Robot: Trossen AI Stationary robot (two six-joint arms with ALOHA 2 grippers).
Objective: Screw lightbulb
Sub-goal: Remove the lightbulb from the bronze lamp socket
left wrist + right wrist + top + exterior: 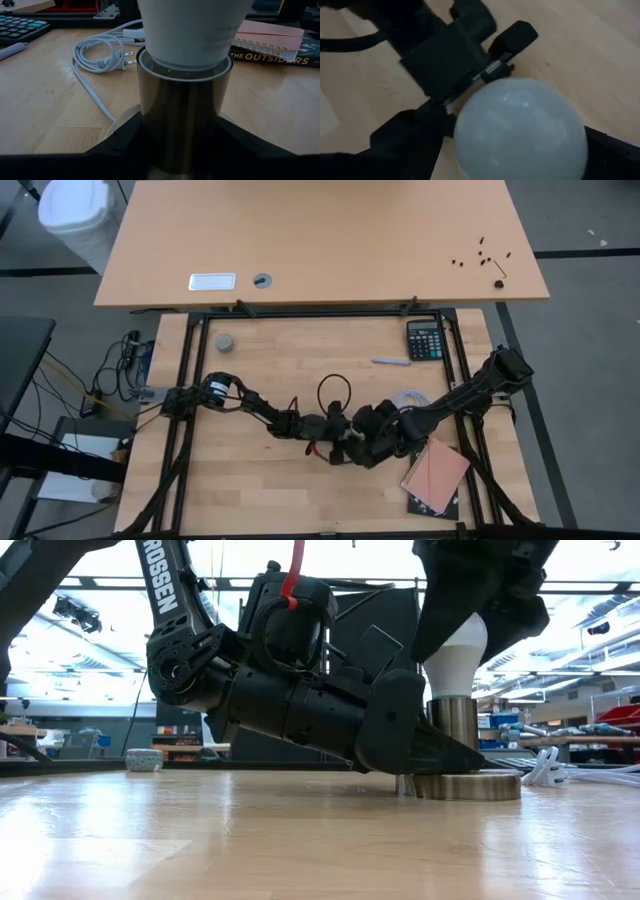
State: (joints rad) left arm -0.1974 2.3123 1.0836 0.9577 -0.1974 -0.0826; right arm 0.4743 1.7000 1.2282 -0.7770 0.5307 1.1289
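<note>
The white lightbulb (455, 658) stands upright, its narrow end down in the silvery socket post (455, 720) of the round disc base (468, 786). The bulb's screw end is hidden inside the socket. My left gripper (335, 432) lies low over the table and is shut on the socket post (185, 115). My right gripper (366, 434) comes down from above and is shut on the bulb (520, 130). The base rests flat on the table, and its white cord (100, 60) trails off behind it. My left gripper pinches the silvery socket post (150, 125) between its two fingers (125, 142), low on the post just above the disc. The fingers come nearly level from the table's left. The base stays flat on the table. My right gripper holds the bulb's rounded white dome (470, 125) between its two fingers (405, 140), one on either side. The fingers come from above, pointing down. The bulb stands upright with its narrow end in the socket.
A calculator (424, 338) and a pen (390, 362) lie toward the far right. A pink notebook on a book (436, 476) lies near right. A small grey cap (225, 341) sits at the far left. The coiled cord (410, 398) lies just behind the base.
</note>
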